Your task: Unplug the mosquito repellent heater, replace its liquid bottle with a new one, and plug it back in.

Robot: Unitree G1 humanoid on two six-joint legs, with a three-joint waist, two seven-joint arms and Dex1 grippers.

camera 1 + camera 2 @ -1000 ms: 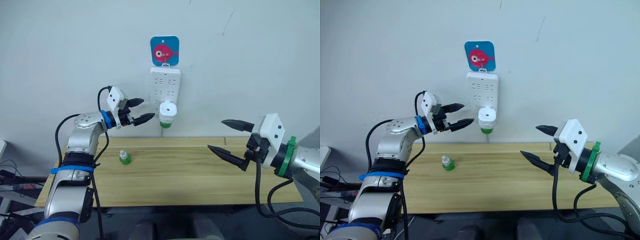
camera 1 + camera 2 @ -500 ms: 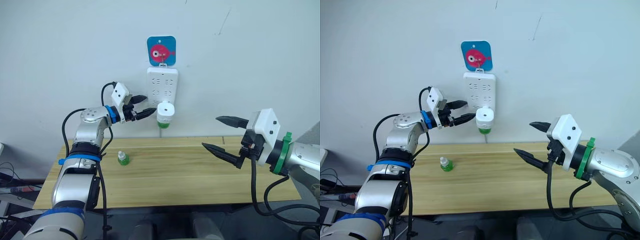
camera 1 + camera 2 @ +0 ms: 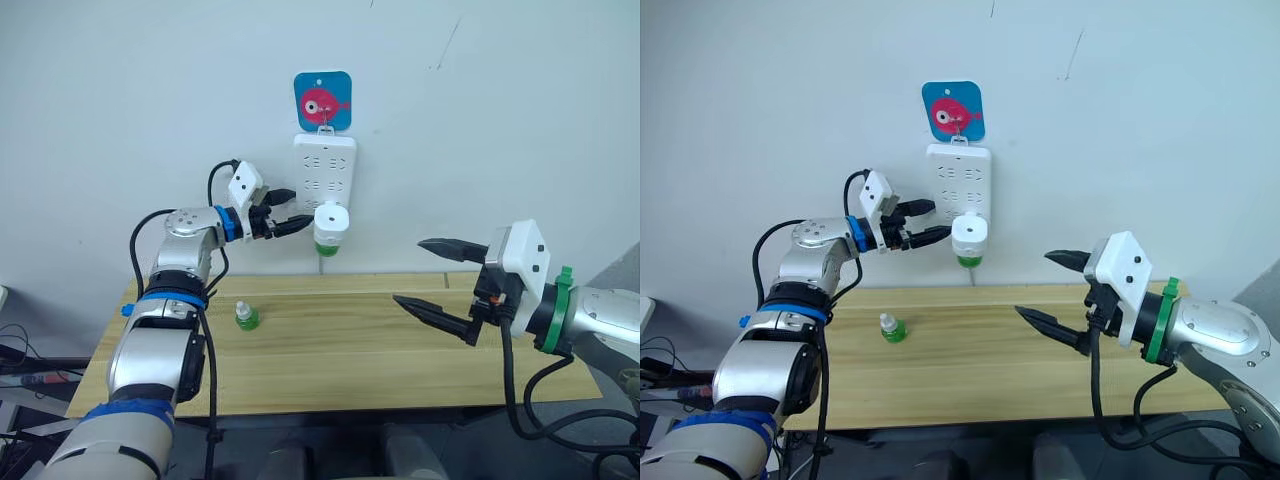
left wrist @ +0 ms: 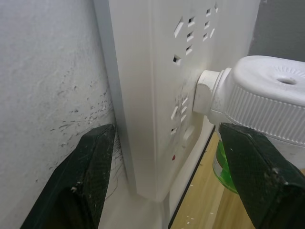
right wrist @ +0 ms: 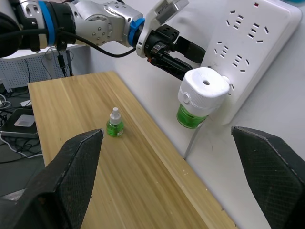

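The heater (image 3: 331,222), its green bottle (image 3: 327,249) underneath, is plugged into the power strip (image 3: 324,172) on the far wall. The left gripper (image 3: 296,208), fingers apart, is just left of it. The capped bottle (image 3: 245,317) stands on the counter (image 3: 400,350). The right gripper (image 3: 428,275) hangs spread over the counter's right.

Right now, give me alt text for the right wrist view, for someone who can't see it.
A white mosquito repellent heater with its liquid bottle underneath is plugged into a wall power strip, and the left gripper, jaws open, reaches toward it. A capped green bottle, the new one, stands on the wooden table.
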